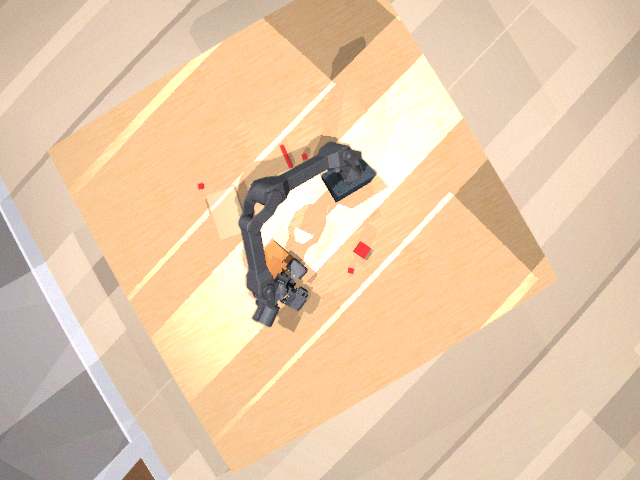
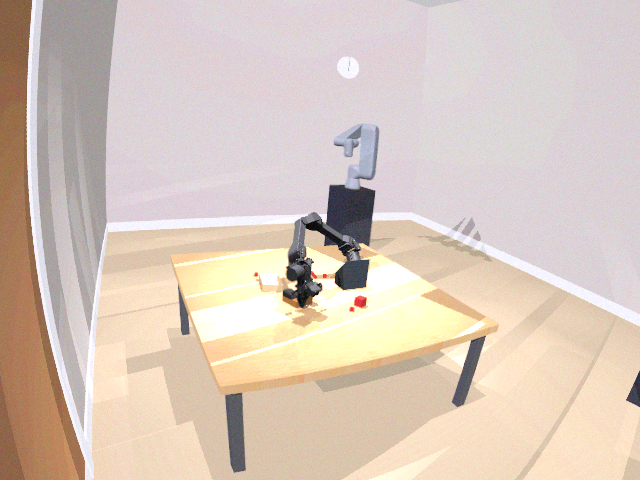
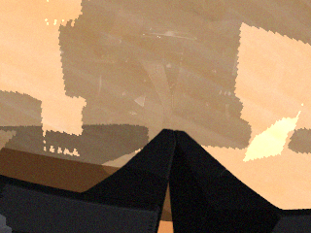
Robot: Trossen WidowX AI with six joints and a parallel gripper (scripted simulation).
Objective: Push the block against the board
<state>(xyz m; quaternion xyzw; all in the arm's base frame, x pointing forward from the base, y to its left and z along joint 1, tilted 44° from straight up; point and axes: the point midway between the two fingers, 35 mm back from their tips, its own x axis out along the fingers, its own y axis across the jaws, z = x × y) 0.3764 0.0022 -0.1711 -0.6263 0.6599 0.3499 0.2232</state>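
The orange-brown square block (image 1: 275,255) (image 2: 290,300) (image 3: 49,170) lies on the table, partly hidden by the arm and gripper. The pale flat board (image 1: 223,214) (image 2: 268,282) lies beyond it, to its upper left in the top view. The arm covers part of the board and the space between the two, so I cannot tell whether they touch. My gripper (image 1: 296,283) (image 2: 302,305) (image 3: 171,140) is shut and empty. It points down beside the block, on the side away from the board. The block shows behind the fingers in the wrist view.
A red cube (image 1: 362,250) (image 2: 360,301) and a small red cube (image 1: 350,270) (image 2: 352,308) lie right of the gripper. Another small red cube (image 1: 201,186) lies past the board. A red stick (image 1: 285,156) lies behind the arm, near its dark base box (image 1: 341,187) (image 2: 353,275).
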